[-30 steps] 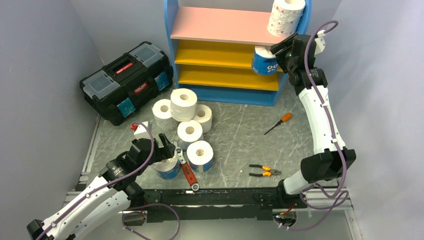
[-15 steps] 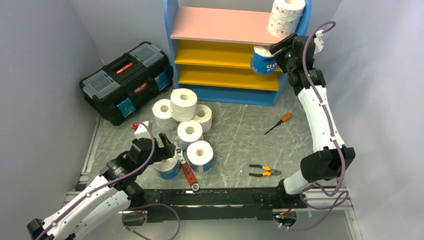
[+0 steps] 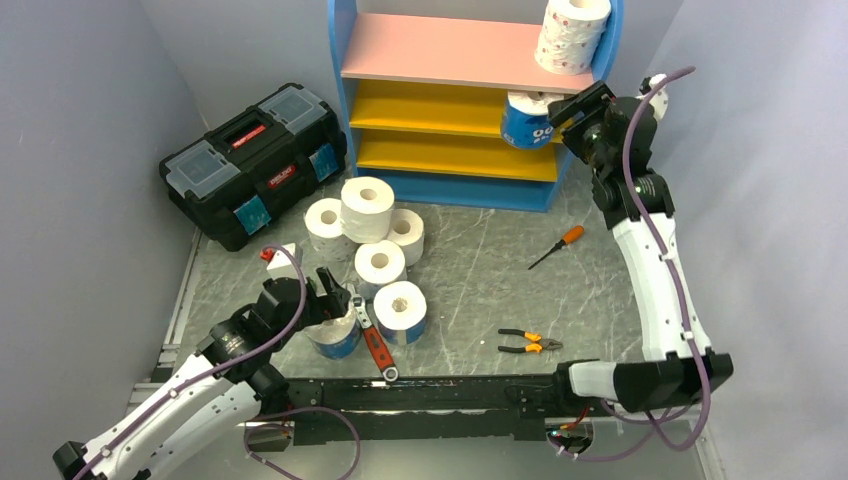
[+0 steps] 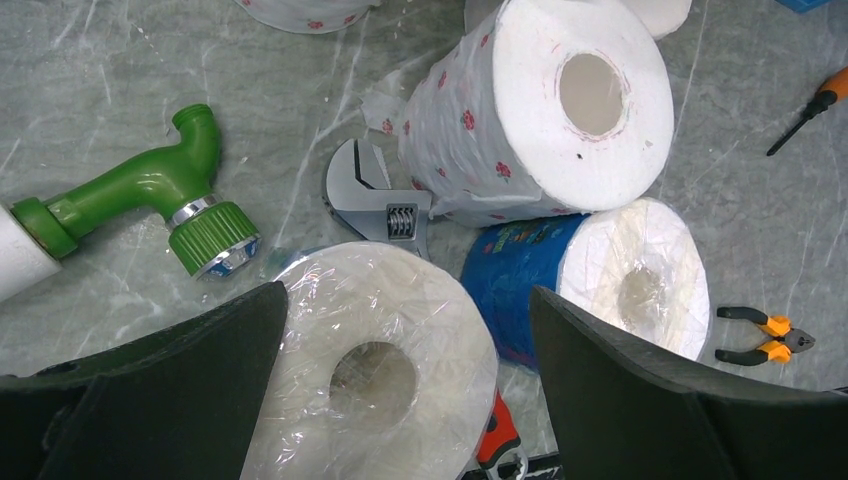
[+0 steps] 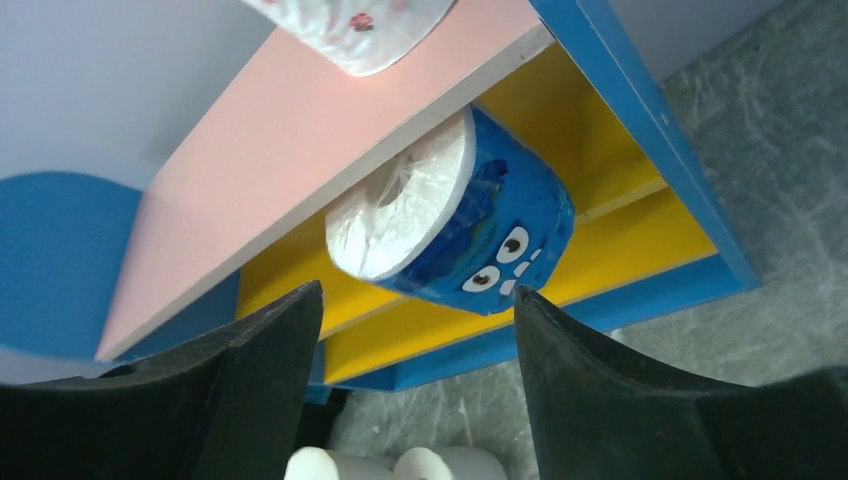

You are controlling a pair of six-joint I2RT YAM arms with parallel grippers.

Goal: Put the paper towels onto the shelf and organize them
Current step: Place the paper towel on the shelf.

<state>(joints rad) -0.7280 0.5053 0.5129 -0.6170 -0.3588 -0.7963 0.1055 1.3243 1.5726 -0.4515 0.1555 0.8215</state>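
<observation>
A grey marbled surface (image 3: 470, 270) carries a blue-framed shelf (image 3: 440, 50) at the back, with a black toolbox (image 3: 255, 160) to its left. A pink-dotted roll (image 3: 572, 32) stands on the pink top board and a blue-wrapped roll (image 3: 525, 122) on the upper yellow board. The right tool (image 5: 418, 295) is spread apart just before the blue-wrapped roll. Six loose rolls (image 3: 375, 250) cluster on the surface, where the left tool (image 4: 408, 300) gapes wide over a film-wrapped roll (image 4: 370, 370).

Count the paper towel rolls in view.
8. Pink-dotted roll on the pink top board, blue-wrapped roll on the upper yellow board, six rolls clustered on the table; others could be hidden.
</observation>
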